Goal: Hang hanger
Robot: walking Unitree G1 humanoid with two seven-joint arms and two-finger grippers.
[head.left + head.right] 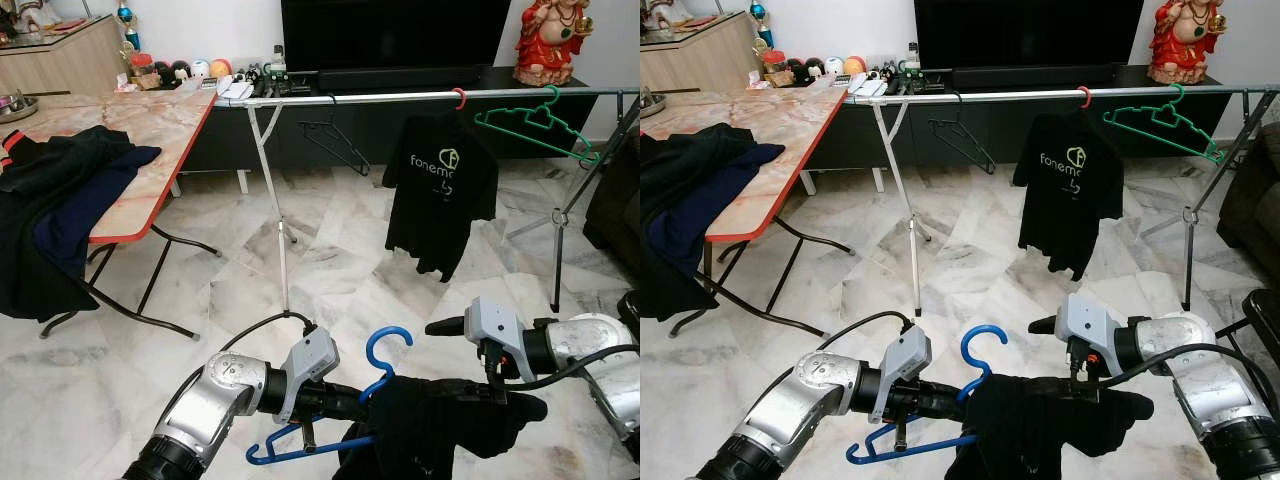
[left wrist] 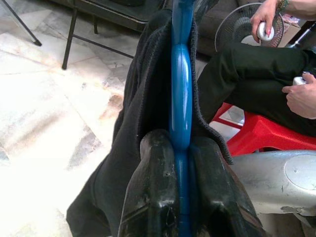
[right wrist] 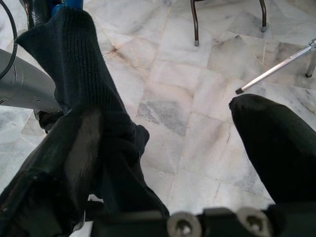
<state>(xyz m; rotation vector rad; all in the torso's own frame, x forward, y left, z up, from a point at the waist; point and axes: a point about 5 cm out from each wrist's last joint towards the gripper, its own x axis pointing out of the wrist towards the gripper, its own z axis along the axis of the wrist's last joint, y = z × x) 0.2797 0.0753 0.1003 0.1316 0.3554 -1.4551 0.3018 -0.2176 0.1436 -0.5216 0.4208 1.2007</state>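
Fingers of the left gripper [image 2: 180, 197] clamp the blue plastic hanger [image 1: 385, 360] carrying a black garment [image 1: 440, 425]; the right gripper [image 3: 173, 148], fingers spread, touches the cloth. Ahead and higher, crosswise, runs the silver drying-rack rail [image 1: 380, 97].

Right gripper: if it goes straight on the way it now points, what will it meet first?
Probably the black garment on the blue hanger. The right gripper points toward the robot's left; cloth already lies beside one finger in its wrist view. Depth is unclear.
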